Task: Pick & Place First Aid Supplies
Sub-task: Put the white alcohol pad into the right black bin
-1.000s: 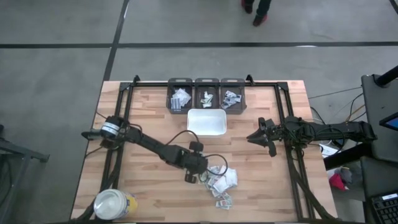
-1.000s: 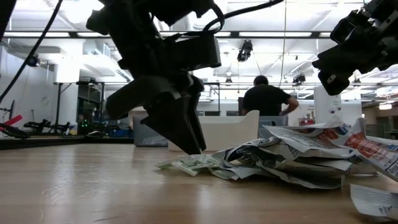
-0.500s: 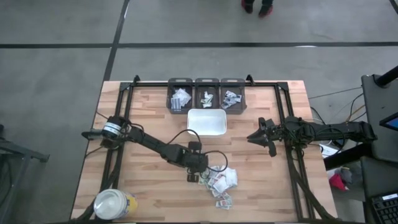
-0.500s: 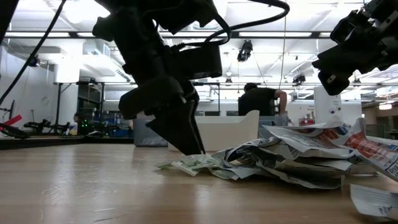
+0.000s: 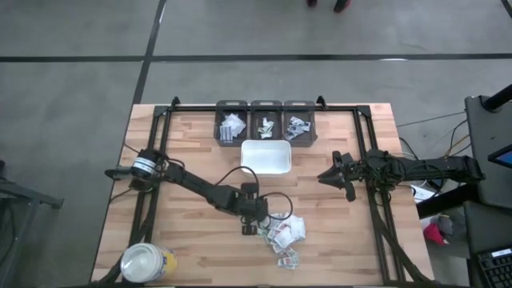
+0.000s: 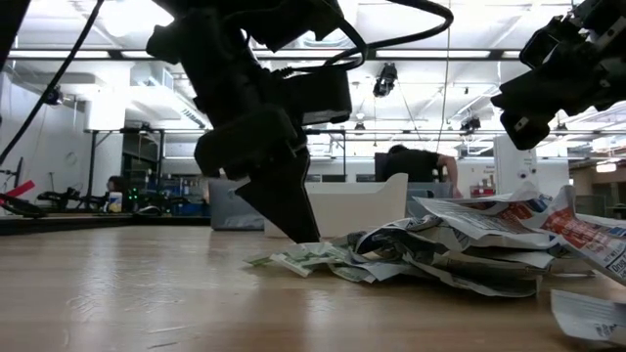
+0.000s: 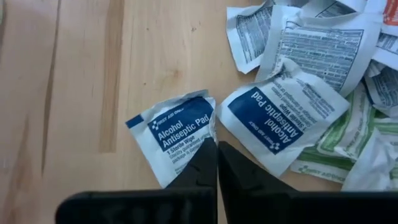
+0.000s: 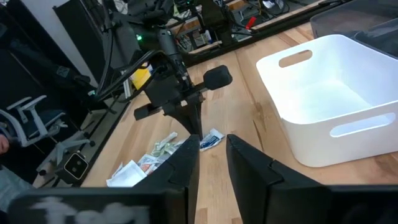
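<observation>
Blue alcohol pad packet (image 7: 177, 132) flat on the wooden surface (image 5: 192, 144) at the edge of the packet pile (image 5: 284, 234), pinched at its edge by the clenched left claw (image 7: 217, 163); right claw (image 5: 346, 190) aloft near the white tray (image 5: 266, 157), slightly parted, holding nothing

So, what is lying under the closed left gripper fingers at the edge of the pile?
An alcohol pad packet, white with blue print, lies on the table under the left gripper. Its fingers are shut and cover the packet's near edge.
</observation>
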`<state>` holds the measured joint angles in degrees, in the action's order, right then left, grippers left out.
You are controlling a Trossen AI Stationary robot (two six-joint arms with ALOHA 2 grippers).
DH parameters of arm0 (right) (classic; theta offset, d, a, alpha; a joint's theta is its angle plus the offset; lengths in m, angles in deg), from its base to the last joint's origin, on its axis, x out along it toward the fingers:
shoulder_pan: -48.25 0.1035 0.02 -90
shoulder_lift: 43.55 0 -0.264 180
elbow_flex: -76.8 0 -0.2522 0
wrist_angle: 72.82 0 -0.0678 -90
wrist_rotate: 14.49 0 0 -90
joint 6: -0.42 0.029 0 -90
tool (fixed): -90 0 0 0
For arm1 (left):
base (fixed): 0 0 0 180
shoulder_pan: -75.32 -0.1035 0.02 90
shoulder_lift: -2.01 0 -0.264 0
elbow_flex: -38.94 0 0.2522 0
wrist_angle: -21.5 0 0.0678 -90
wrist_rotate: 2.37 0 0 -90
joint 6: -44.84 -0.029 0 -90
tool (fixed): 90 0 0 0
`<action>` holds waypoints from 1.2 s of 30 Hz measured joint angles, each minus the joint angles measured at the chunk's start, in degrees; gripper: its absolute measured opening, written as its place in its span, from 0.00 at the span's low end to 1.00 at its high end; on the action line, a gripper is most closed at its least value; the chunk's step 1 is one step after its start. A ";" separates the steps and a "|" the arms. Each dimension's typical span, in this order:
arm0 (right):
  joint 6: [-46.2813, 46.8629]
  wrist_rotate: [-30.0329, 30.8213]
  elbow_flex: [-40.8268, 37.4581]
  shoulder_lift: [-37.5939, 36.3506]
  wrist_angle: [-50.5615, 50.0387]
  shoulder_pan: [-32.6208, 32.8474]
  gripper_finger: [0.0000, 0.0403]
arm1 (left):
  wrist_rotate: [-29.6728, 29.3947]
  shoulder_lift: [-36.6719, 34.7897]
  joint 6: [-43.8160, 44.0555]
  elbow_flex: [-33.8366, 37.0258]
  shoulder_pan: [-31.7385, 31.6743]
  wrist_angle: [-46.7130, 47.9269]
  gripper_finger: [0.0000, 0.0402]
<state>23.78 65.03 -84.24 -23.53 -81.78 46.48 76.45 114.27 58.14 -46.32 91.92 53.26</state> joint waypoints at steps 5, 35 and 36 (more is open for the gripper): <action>0.00 0.01 0.00 -0.01 0.00 -0.01 0.21 | -2.47 -2.77 0.20 -1.51 0.00 5.22 0.00; 4.54 1.22 0.00 -0.04 11.69 -0.01 0.21 | 7.65 -16.38 11.47 -3.62 -0.02 -28.92 0.00; 4.54 1.41 0.00 -0.06 13.39 -0.01 0.21 | 7.65 -15.88 13.75 -3.62 -0.11 -30.03 0.00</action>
<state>28.32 66.45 -84.24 -23.59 -68.39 46.47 84.09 98.39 71.89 -49.94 91.81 23.22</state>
